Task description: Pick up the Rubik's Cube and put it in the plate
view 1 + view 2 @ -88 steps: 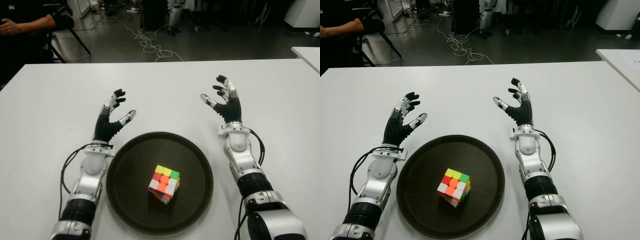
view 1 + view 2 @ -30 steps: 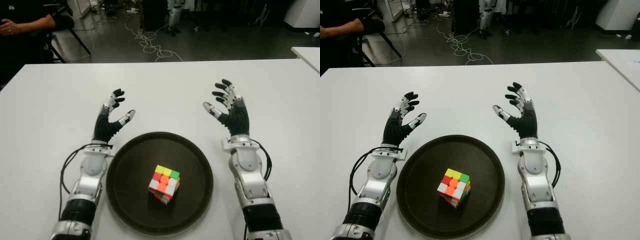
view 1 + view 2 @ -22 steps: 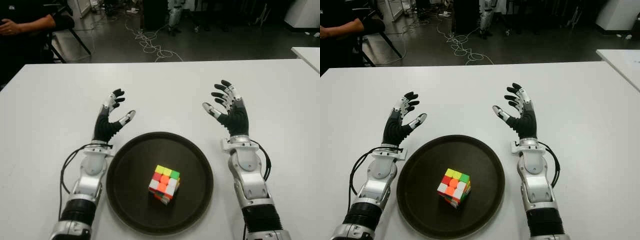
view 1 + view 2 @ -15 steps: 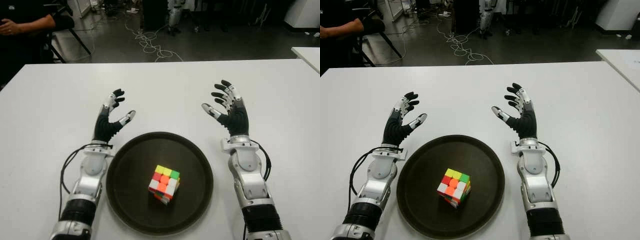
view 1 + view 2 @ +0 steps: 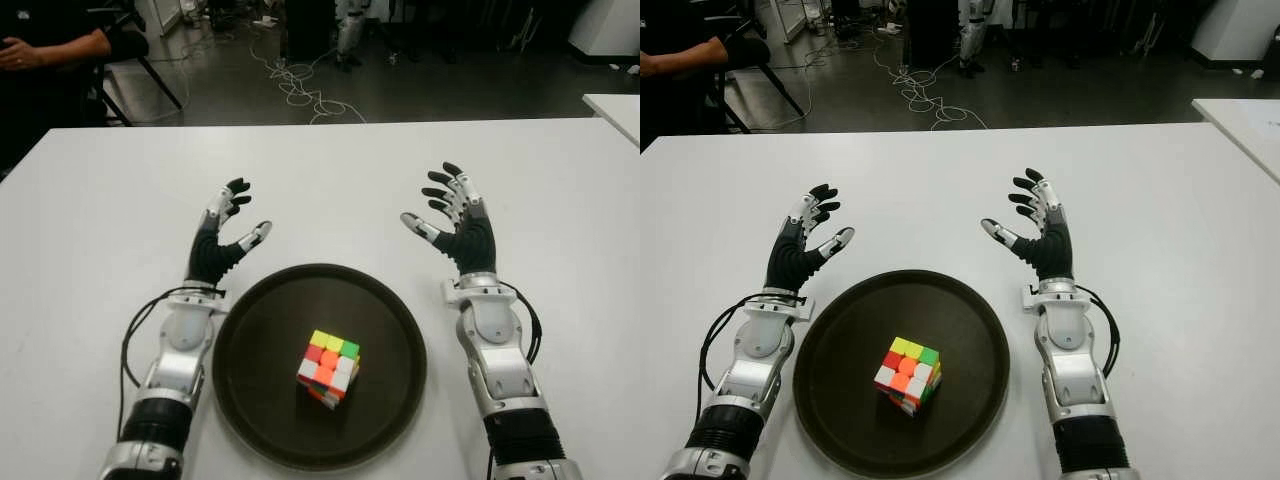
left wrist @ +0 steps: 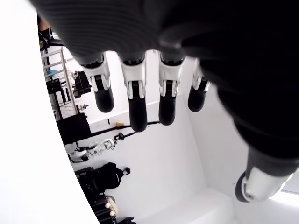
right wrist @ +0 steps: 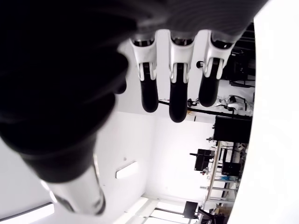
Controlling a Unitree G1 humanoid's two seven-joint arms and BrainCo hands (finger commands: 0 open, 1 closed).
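Cube: sitting inside the plate on the desk; likely light, rigid, smooth-faced; opposite flat faces are offering purchase. Left hand, right hand: flanking the plate's far edge, fingers spreading, holding nothing.

No legible text, label, brand, number or sign was found in any view. The Rubik's Cube bore only plain coloured stickers, no lettering. The plate and the table carried no markings. Neither the left hand nor the right hand showed any readable print on its casing.
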